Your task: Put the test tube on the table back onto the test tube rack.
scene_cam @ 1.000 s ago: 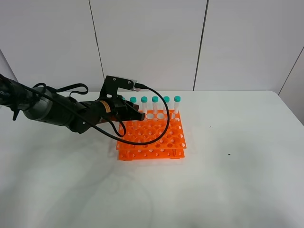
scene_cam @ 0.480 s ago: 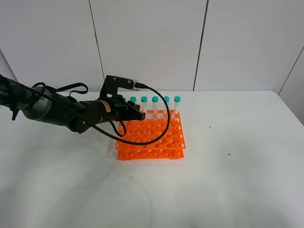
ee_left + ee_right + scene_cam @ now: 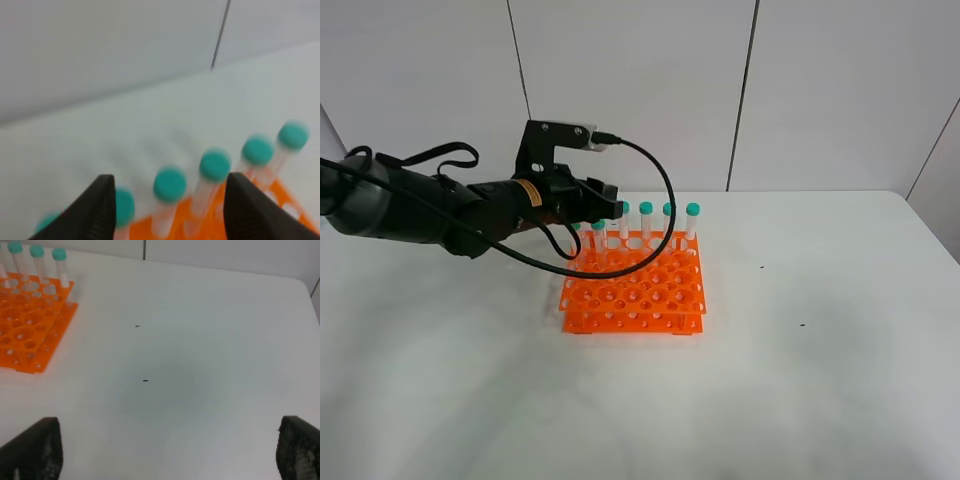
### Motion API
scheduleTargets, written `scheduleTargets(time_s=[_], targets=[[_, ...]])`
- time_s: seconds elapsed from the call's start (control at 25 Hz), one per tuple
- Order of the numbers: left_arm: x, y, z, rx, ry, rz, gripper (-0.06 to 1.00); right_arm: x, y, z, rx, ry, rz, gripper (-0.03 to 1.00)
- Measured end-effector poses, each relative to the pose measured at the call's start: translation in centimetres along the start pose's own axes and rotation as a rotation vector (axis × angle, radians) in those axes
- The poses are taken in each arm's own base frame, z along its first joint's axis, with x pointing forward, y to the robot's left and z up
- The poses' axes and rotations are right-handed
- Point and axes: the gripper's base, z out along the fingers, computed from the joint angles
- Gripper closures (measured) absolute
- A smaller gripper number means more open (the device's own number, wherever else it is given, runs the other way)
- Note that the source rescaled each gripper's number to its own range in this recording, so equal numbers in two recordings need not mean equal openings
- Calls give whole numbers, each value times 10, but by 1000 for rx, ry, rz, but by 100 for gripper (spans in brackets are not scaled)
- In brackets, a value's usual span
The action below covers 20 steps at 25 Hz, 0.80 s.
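Exterior high view: my left gripper [image 3: 603, 203] hangs left of centre, above the back row of the test tube rack [image 3: 635, 292].
Left jaws: parted, gripping nothing.
Test tube [image 3: 169, 186]: upright in the rack's back row, between my fingers [image 3: 97, 210], not held.
Right gripper [image 3: 167, 452]: wide apart, empty, over the table [image 3: 200, 380].

A plain white table [image 3: 800, 390] with rounded corners carries an orange test tube rack [image 3: 635, 292], standing a little toward ten o'clock of the tabletop's middle. Two tiny dark specks [image 3: 802, 324] lie on the bare surface toward three o'clock of the rack, well apart from it.
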Motion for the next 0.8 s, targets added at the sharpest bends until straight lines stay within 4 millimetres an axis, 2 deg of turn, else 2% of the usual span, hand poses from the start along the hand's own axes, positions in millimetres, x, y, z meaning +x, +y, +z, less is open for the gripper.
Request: scheduleTargets(time_s=[0.2, 0.28, 0.36, 0.44, 0.6, 0.8], targets=[[-40, -4, -27, -14, -51, 18, 31, 0, 0, 0, 0, 0, 0, 3], [-51, -4, -40, -29, -20, 38, 24, 0, 0, 0, 0, 0, 0, 3], [-57, -4, -52, -55, 40, 45, 10, 0, 0, 0, 0, 0, 0, 3], [-62, -1, -62, -99, 139, 38, 3, 0, 0, 0, 0, 0, 0, 3], [-74, 6, -71, -198, 364, 47, 0, 0, 0, 0, 0, 0, 0, 3], [-93, 18, -68, -249, 588, 60, -1, 0, 0, 0, 0, 0, 0, 3]])
